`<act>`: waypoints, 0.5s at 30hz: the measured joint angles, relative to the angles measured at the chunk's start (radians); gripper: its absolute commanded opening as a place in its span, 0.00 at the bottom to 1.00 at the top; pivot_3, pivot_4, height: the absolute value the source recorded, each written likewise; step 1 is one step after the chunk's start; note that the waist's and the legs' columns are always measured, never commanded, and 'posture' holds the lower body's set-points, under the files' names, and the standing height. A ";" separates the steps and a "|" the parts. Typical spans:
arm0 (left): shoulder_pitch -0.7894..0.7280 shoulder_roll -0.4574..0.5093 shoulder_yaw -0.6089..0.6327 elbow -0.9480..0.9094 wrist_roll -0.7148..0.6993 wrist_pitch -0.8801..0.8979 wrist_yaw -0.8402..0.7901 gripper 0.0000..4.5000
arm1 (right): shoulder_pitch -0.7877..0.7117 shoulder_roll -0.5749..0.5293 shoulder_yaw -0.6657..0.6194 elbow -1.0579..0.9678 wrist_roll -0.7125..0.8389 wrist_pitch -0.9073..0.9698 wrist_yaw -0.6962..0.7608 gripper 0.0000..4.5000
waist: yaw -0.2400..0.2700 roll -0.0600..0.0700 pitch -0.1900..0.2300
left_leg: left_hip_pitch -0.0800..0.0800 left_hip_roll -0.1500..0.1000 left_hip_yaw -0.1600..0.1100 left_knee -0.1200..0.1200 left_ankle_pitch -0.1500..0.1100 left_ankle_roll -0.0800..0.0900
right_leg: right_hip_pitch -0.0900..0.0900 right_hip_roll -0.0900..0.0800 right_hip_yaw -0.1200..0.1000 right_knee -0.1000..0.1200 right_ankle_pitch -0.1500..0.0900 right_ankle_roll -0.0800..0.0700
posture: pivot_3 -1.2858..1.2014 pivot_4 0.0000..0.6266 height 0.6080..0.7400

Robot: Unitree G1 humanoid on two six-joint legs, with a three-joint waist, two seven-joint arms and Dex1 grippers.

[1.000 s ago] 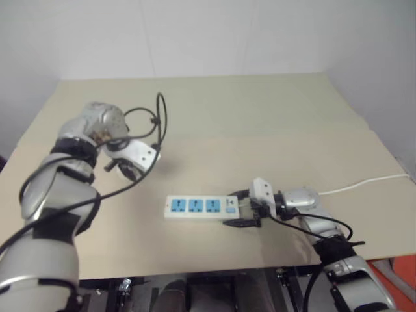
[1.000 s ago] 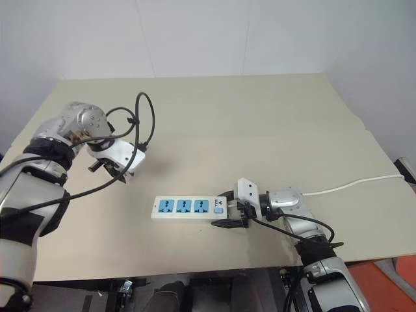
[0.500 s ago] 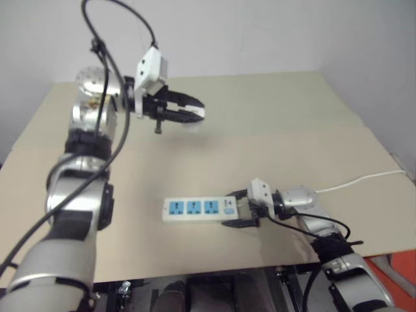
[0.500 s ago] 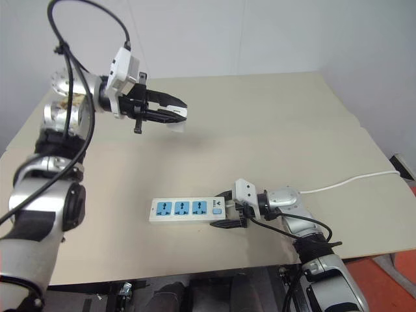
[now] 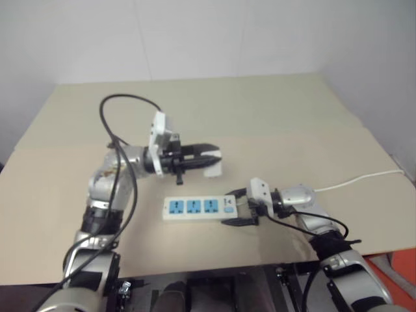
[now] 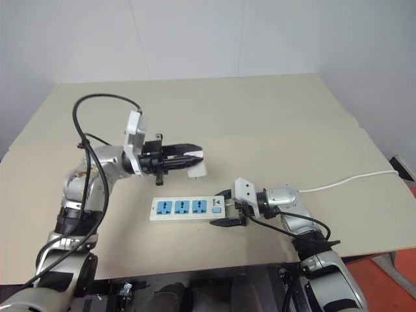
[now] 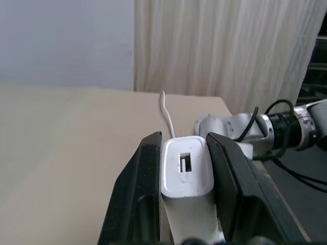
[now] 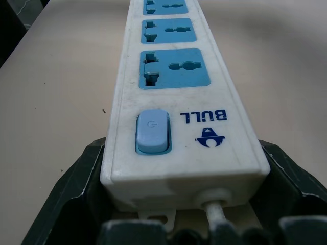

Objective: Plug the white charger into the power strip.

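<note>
Plainly, the white charger (image 7: 187, 172) sits clamped between the two black fingers (image 7: 137, 196) of the left gripper (image 6: 192, 158), whose jaws are closed narrow against its two sides. It is held in the air above the beige surface (image 6: 260, 123), just beyond the power strip (image 6: 187, 208) on the side away from the near edge, over the stretch between the strip's middle and its switch end. In the head views it pokes out past the fingertips as a small white block. In the left wrist view its end face is a rounded white square with one small rectangular port in the middle.

Over at the strip's switch end, the right gripper (image 5: 239, 209) has its jaws spread to the strip's width, one black finger (image 8: 74, 189) on each long side, holding that end. The strip lies flat near the middle of the surface's near edge, its length running along that edge. It is a long white bar with three blue socket faces in a row, all bare, then a pale blue switch (image 8: 152, 131) and blue lettering. A thin white cord (image 6: 351, 181) leaves that end and trails toward the surface's right edge.
</note>
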 measured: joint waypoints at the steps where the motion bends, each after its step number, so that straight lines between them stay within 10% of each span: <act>1: 0.001 -0.004 -0.012 -0.004 0.002 -0.002 0.007 0.24 | 0.000 0.000 0.000 0.000 -0.001 0.000 -0.002 0.76 | 0.000 0.000 0.000 | 0.000 0.000 0.000 0.000 0.000 0.000 | 0.000 0.000 0.000 0.000 0.000 0.000 | 0.52 0.24 1.00; 15: 0.035 -0.018 -0.196 -0.015 0.089 -0.141 -0.059 0.24 | -0.002 0.014 0.003 -0.001 -0.019 -0.001 -0.011 0.76 | -0.003 0.000 0.000 | 0.003 0.001 0.001 -0.002 0.000 0.000 | 0.001 0.001 0.001 0.000 0.001 -0.001 | 0.52 0.24 1.00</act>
